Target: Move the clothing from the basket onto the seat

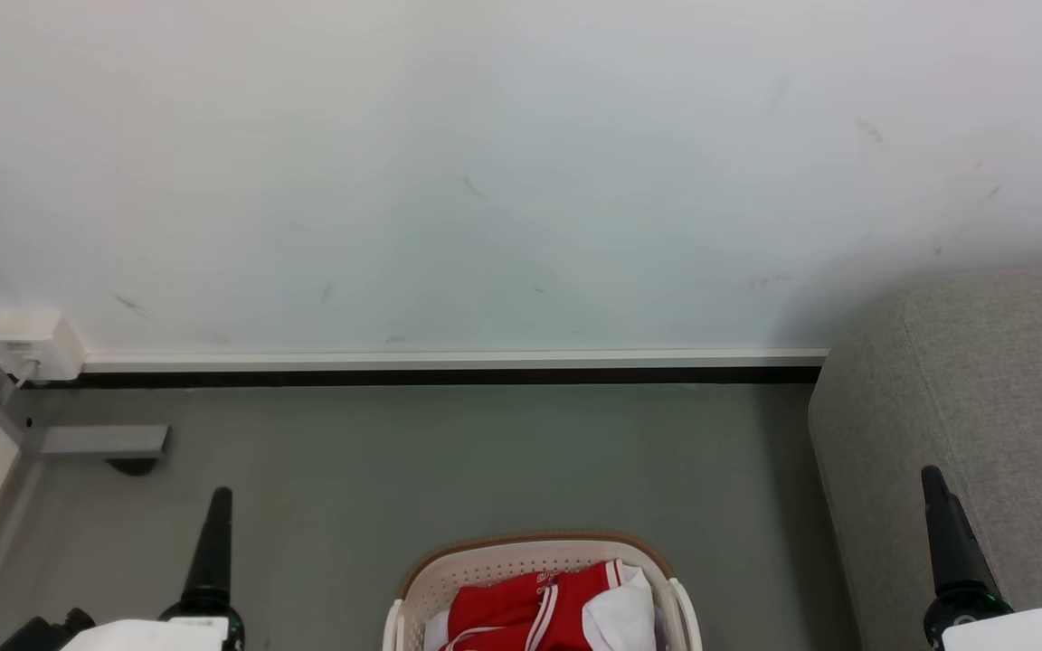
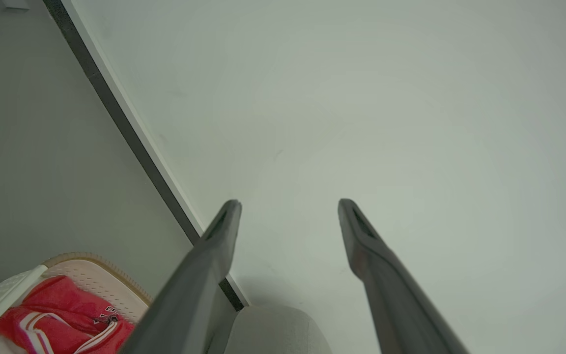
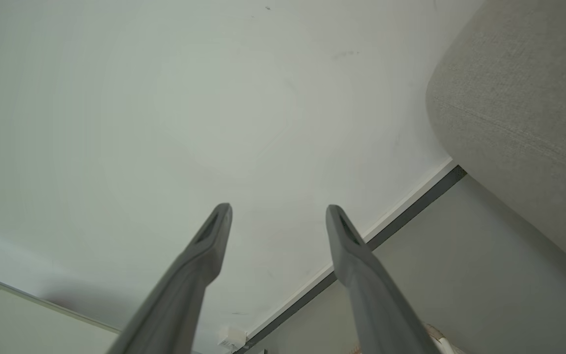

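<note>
Left gripper (image 2: pixel 289 209) and right gripper (image 3: pixel 278 212) hang wide and empty, flanking the basket (image 1: pixel 535 545) of red clothing (image 1: pixel 521 608) bound for the couch (image 1: pixel 991 380).

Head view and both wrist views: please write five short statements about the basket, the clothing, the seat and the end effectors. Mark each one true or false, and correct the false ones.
1. The red clothing lies inside the basket. True.
2. The left end effector is shut on a garment. False: its fingers stand apart and hold nothing.
3. The seat is on the robot's right side of the basket. True.
4. The basket stands on the seat. False: it stands on the grey floor, beside the seat.
5. The right end effector is open and holds nothing. True.
</note>
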{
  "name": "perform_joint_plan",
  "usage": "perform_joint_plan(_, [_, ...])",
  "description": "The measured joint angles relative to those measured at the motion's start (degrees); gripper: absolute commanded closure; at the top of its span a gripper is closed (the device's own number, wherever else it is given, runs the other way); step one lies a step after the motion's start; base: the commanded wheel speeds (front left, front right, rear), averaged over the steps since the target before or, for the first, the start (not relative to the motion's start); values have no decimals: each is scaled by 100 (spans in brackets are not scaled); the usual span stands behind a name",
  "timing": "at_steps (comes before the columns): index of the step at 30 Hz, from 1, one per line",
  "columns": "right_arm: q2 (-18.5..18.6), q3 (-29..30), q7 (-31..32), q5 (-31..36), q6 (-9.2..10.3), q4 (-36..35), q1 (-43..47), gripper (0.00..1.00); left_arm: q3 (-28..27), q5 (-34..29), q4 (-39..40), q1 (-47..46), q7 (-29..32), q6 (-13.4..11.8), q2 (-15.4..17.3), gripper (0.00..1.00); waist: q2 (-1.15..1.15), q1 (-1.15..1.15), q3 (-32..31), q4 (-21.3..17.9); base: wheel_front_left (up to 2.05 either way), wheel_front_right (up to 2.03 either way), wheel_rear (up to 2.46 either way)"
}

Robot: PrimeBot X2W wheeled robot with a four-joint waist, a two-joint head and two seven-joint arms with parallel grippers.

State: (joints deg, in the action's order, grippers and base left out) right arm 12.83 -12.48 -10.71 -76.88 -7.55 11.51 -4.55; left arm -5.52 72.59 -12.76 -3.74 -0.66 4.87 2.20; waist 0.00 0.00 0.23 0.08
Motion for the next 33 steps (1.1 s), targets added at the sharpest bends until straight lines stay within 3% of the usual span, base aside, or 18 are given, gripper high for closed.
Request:
perform_joint_plan(16, [-90, 32, -104, 1961, 0, 73, -3, 0, 1, -1434, 3, 11, -341, 65, 4, 0, 0, 0, -39, -28, 0, 0, 0])
perform_joint_plan(33, [-231, 102, -185, 3492, 0, 256, -13, 0, 89, -3154, -76, 21, -611, 115, 143, 0, 0, 0, -44, -40, 0, 0, 0])
